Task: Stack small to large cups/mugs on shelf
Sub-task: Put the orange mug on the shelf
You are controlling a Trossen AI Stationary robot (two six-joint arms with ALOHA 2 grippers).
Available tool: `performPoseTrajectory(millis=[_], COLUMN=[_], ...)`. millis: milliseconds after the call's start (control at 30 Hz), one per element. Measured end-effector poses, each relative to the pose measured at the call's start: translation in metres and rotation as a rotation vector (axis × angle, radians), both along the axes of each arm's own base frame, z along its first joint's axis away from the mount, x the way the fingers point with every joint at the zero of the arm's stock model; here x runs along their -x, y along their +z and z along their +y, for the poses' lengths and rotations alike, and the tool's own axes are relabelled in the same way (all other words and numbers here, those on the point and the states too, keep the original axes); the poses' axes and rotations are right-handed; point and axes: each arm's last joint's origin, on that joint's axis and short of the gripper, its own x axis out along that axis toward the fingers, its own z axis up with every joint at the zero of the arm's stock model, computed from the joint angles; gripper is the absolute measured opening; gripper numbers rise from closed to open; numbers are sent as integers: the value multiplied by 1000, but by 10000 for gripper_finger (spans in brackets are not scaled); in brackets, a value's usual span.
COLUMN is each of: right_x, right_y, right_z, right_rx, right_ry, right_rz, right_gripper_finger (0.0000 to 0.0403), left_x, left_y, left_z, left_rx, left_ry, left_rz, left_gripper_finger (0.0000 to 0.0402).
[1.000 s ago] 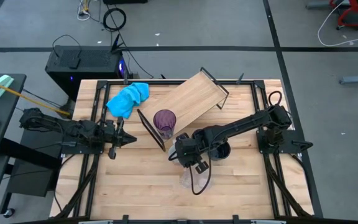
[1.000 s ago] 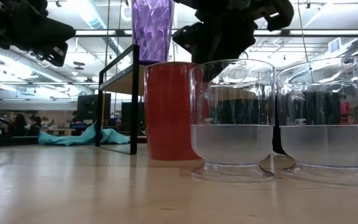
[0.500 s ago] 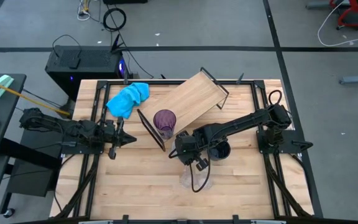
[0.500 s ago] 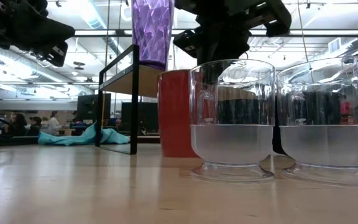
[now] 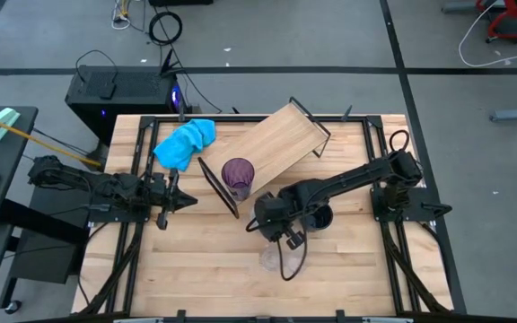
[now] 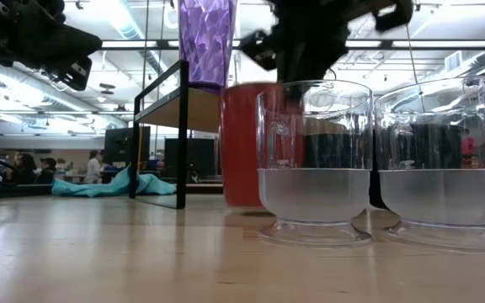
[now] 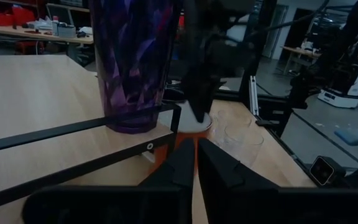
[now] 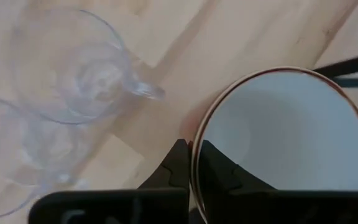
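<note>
1. The right gripper (image 8: 194, 163) is closed on the rim of the white mug (image 8: 291, 137), one finger inside and one outside.
2. This mug, red outside, stands near the desk (image 5: 196, 260) middle, just beside the shelf (image 5: 276, 144).
3. Two clear glasses (image 8: 73, 68) stand near the mug.
4. The left gripper (image 7: 196, 163), closed and empty, waits near the left edge.
</note>
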Motion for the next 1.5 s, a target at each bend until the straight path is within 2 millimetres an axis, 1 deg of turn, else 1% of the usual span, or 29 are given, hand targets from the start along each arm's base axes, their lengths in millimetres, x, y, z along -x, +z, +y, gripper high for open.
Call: performPoseTrajectory(millis=[100,267,333,567,767,933,1067,1200,1500], right_x=[3,6,8,10,13,17,23,26,49], right_y=[10,12,17,35,54,73,87,100,133], right_z=[3,4,5,5,4,2,-1,-7,-13], right_rx=[-6,8,20,33,45,55,115,130,103], right_ry=[9,-6,-11,-36,-43,-62,-82,-123,-155], right_rz=[-32,-23,-20,-10,2,12,36,16,-80], right_gripper_finger=[14,15,14,17,15,17,15,18,18], left_x=[0,0,0,0,0,0,0,0,0], left_y=[0,0,-1,-1,-2,-2,-2,-2,-2], left_z=[0,0,0,0,0,0,0,0,0], left_rx=[-1,0,-1,16,15,14,14,15,21], left_ry=[-1,-1,-1,-1,-1,-1,-1,-1,0], left_rz=[2,3,8,12,16,17,17,18,19], left_gripper_finger=[22,15,14,23,30,25,20,19,32])
